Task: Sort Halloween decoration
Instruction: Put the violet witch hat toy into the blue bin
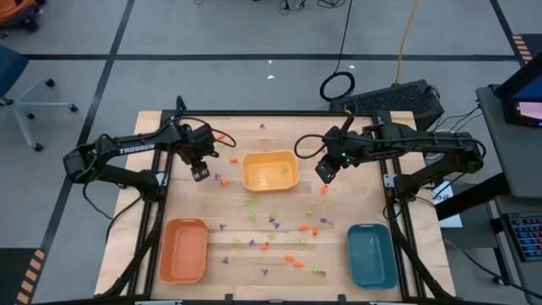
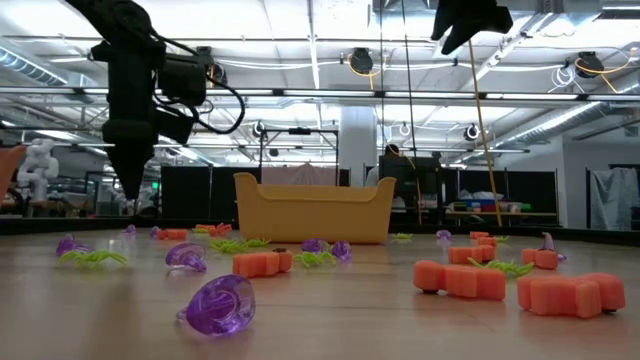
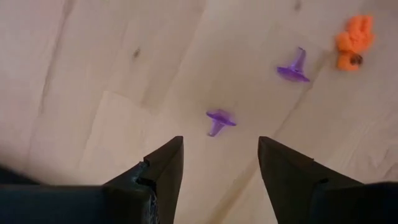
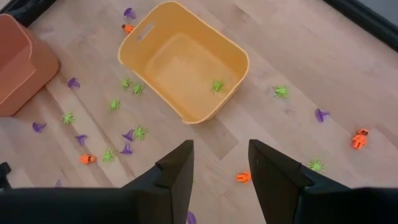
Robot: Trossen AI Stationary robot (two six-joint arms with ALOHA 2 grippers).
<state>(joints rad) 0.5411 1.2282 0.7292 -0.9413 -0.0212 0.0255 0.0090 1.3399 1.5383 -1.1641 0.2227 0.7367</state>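
Note:
Tiny orange, light green and purple Halloween decoration pieces (image 1: 273, 222) lie scattered on the wooden table between three trays. My left gripper (image 1: 201, 174) points straight down, just left of the yellow tray (image 1: 269, 170), and is open. It hangs above a small purple piece (image 3: 220, 120) lying on the wood; another purple piece (image 3: 293, 67) and an orange one (image 3: 353, 42) lie farther off. My right gripper (image 1: 325, 174) is held high at the yellow tray's right side, open and empty. One green piece (image 4: 217, 85) lies inside the yellow tray (image 4: 186, 68).
An orange tray (image 1: 185, 249) stands at the near left and a teal tray (image 1: 371, 255) at the near right. The pieces lie thickest in the middle strip between them. A dark frame borders the table (image 1: 415, 212).

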